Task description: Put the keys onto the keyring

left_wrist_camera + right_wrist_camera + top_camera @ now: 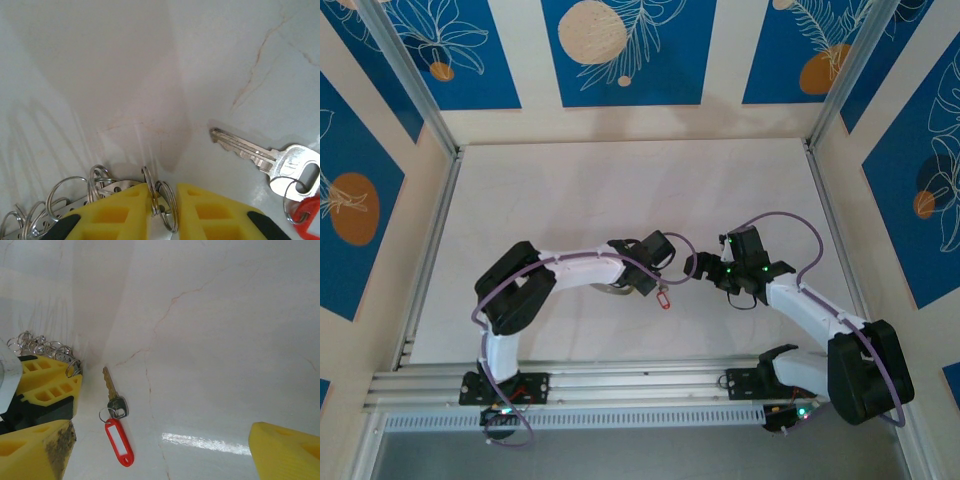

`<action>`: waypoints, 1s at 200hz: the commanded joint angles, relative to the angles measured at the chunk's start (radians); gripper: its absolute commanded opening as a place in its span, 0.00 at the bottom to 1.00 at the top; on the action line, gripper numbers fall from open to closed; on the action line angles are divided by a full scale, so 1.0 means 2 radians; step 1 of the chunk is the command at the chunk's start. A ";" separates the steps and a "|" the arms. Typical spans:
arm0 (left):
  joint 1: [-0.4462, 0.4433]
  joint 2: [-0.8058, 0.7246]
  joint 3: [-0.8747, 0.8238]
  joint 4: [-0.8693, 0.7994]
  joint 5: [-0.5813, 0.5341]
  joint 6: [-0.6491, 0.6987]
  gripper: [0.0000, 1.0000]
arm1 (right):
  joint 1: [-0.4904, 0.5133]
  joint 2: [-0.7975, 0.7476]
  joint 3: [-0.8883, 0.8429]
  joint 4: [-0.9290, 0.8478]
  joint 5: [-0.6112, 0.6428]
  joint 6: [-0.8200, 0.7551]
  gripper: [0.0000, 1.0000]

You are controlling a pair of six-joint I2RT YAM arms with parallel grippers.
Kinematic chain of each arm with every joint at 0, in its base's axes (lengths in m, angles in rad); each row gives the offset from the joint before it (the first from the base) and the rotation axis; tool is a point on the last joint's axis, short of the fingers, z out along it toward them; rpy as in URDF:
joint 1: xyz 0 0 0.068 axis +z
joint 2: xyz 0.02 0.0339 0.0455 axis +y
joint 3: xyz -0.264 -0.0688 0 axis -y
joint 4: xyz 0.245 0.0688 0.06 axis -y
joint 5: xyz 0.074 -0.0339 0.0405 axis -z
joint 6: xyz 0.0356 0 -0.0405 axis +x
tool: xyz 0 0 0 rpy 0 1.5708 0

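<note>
The keys lie flat on the white table: a silver key (245, 148) joined by a small split ring to a red tag (119, 441), seen from above as a red speck (665, 298). The keyring (75, 192) is a bunch of wire rings on a perforated metal strip, resting by my left gripper (162, 195). That gripper's yellow fingers are slightly open around two of its small rings, just left of the key. My right gripper (160, 455) hovers over the key and tag with its jaws wide open and nothing between them.
The white marbled tabletop (620, 190) is bounded by aluminium rails at the sides and front. My two gripper heads nearly meet at mid-table, left (658, 262) and right (704, 268). Patterned blue walls stand behind.
</note>
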 commanded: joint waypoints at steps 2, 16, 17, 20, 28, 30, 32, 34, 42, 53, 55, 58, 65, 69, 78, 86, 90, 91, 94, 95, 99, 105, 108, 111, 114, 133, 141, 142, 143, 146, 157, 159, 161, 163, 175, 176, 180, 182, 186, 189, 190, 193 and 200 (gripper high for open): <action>-0.003 0.012 -0.007 0.002 -0.005 -0.001 0.21 | 0.003 -0.008 -0.003 -0.003 -0.010 -0.002 0.91; -0.002 0.013 -0.008 0.002 -0.008 -0.001 0.21 | 0.003 -0.008 -0.002 -0.002 -0.010 -0.002 0.90; -0.002 0.013 -0.008 0.002 -0.008 -0.001 0.21 | 0.003 -0.008 -0.002 -0.002 -0.010 -0.002 0.90; -0.002 0.013 -0.008 0.001 -0.008 -0.002 0.21 | 0.003 -0.008 -0.002 -0.002 -0.011 -0.002 0.90; -0.002 0.013 -0.008 0.002 -0.010 -0.001 0.21 | 0.003 -0.008 -0.002 -0.001 -0.011 -0.002 0.90; -0.003 0.013 -0.009 0.002 -0.010 -0.002 0.21 | 0.003 -0.008 -0.002 -0.001 -0.011 -0.002 0.90; -0.003 0.012 -0.009 0.002 -0.011 -0.002 0.21 | 0.003 -0.008 -0.003 -0.001 -0.011 -0.002 0.90; -0.002 0.013 -0.009 0.002 -0.011 -0.002 0.21 | 0.003 -0.007 -0.002 -0.001 -0.011 -0.002 0.90; -0.002 0.013 -0.009 0.002 -0.012 -0.002 0.21 | 0.004 -0.007 -0.002 0.000 -0.012 -0.002 0.90; -0.002 0.013 -0.009 0.003 -0.013 -0.002 0.19 | 0.004 -0.007 -0.001 -0.001 -0.012 -0.002 0.90; -0.002 0.013 -0.009 0.003 -0.013 -0.002 0.19 | 0.003 -0.008 0.000 -0.001 -0.012 -0.002 0.89; -0.002 0.013 -0.009 0.003 -0.013 -0.002 0.19 | 0.003 -0.008 0.000 -0.001 -0.012 -0.002 0.89; -0.002 0.013 -0.009 0.003 -0.013 -0.002 0.18 | 0.003 -0.008 0.000 -0.002 -0.012 -0.002 0.89; -0.003 0.013 -0.008 0.003 -0.013 -0.002 0.18 | 0.004 -0.007 0.000 -0.002 -0.012 -0.003 0.89; -0.002 0.013 -0.008 0.002 -0.013 -0.002 0.17 | 0.003 -0.007 0.000 -0.001 -0.012 -0.002 0.89; -0.002 0.012 -0.008 0.002 -0.013 -0.002 0.16 | 0.004 -0.007 -0.001 0.000 -0.013 -0.002 0.89; -0.002 0.012 -0.008 0.002 -0.013 -0.002 0.16 | 0.005 -0.006 -0.001 0.000 -0.013 -0.002 0.89; -0.002 0.012 -0.008 0.002 -0.013 -0.002 0.16 | 0.005 -0.006 -0.001 0.000 -0.013 -0.002 0.89; -0.002 0.012 -0.008 0.002 -0.013 -0.002 0.16 | 0.004 -0.006 -0.001 0.000 -0.013 -0.003 0.89; -0.002 0.012 -0.008 0.002 -0.013 -0.002 0.16 | 0.004 -0.006 -0.001 0.001 -0.013 -0.002 0.89; -0.002 0.012 -0.008 0.002 -0.013 -0.002 0.16 | 0.004 -0.006 -0.001 0.001 -0.013 -0.002 0.89; -0.001 0.012 -0.008 0.002 -0.013 -0.002 0.15 | 0.004 -0.006 -0.001 0.001 -0.013 -0.002 0.89; -0.002 0.012 -0.008 0.002 -0.013 -0.002 0.15 | 0.004 -0.006 -0.001 0.001 -0.013 -0.002 0.88; -0.002 0.012 -0.008 0.002 -0.013 -0.002 0.15 | 0.004 -0.006 -0.001 0.001 -0.014 -0.002 0.88; -0.002 0.013 -0.008 0.002 -0.013 -0.002 0.14 | 0.004 -0.007 0.000 0.001 -0.013 -0.002 0.88; -0.002 0.012 -0.008 0.002 -0.013 -0.003 0.12 | 0.004 -0.006 0.000 0.001 -0.013 -0.003 0.88; -0.002 0.012 -0.008 0.001 -0.013 -0.003 0.10 | 0.005 -0.006 0.000 0.000 -0.013 -0.003 0.88; -0.002 0.012 -0.008 0.001 -0.013 -0.003 0.10 | 0.005 -0.006 0.001 0.000 -0.013 -0.003 0.88; -0.002 0.012 -0.008 0.001 -0.013 -0.002 0.10 | 0.005 -0.006 0.001 0.000 -0.013 -0.003 0.88; -0.002 0.012 -0.007 0.001 -0.013 -0.003 0.10 | 0.005 -0.007 0.001 0.000 -0.013 -0.003 0.88; -0.002 0.010 -0.007 0.000 -0.013 -0.003 0.07 | 0.005 -0.007 0.001 -0.001 -0.013 -0.002 0.88; -0.002 0.010 -0.007 0.000 -0.013 -0.003 0.07 | 0.005 -0.007 0.001 -0.001 -0.013 -0.003 0.88; -0.002 0.010 -0.007 0.000 -0.013 -0.003 0.06 | 0.005 -0.007 0.001 -0.001 -0.013 -0.003 0.88; -0.002 0.009 -0.007 -0.001 -0.013 -0.003 0.06 | 0.005 -0.007 0.001 0.000 -0.014 -0.003 0.88; -0.002 0.007 -0.006 -0.002 -0.013 -0.003 0.03 | 0.005 -0.007 0.001 -0.001 -0.013 -0.003 0.88; -0.002 0.006 -0.006 -0.002 -0.013 -0.004 0.02 | 0.005 -0.007 0.001 -0.001 -0.014 -0.003 0.88; -0.002 0.005 -0.006 -0.002 -0.013 -0.003 0.01 | 0.005 -0.007 0.001 -0.001 -0.013 -0.003 0.88; -0.002 0.004 -0.006 -0.002 -0.014 -0.003 0.00 | 0.005 -0.008 0.001 -0.001 -0.014 -0.003 0.88; -0.002 0.002 -0.006 -0.002 -0.014 -0.003 0.00 | 0.005 -0.007 0.001 -0.001 -0.014 -0.003 0.88; -0.002 0.001 -0.006 -0.002 -0.014 -0.004 0.00 | 0.005 -0.007 0.001 -0.001 -0.014 -0.003 0.88; -0.002 0.000 -0.006 -0.002 -0.014 -0.003 0.00 | 0.005 -0.008 0.001 -0.001 -0.014 -0.003 0.88; -0.002 -0.002 -0.006 -0.002 -0.015 -0.003 0.00 | 0.005 -0.007 0.002 -0.001 -0.015 -0.003 0.88; -0.002 -0.005 -0.005 -0.003 -0.016 -0.003 0.00 | 0.005 -0.007 0.003 -0.001 -0.013 -0.002 0.88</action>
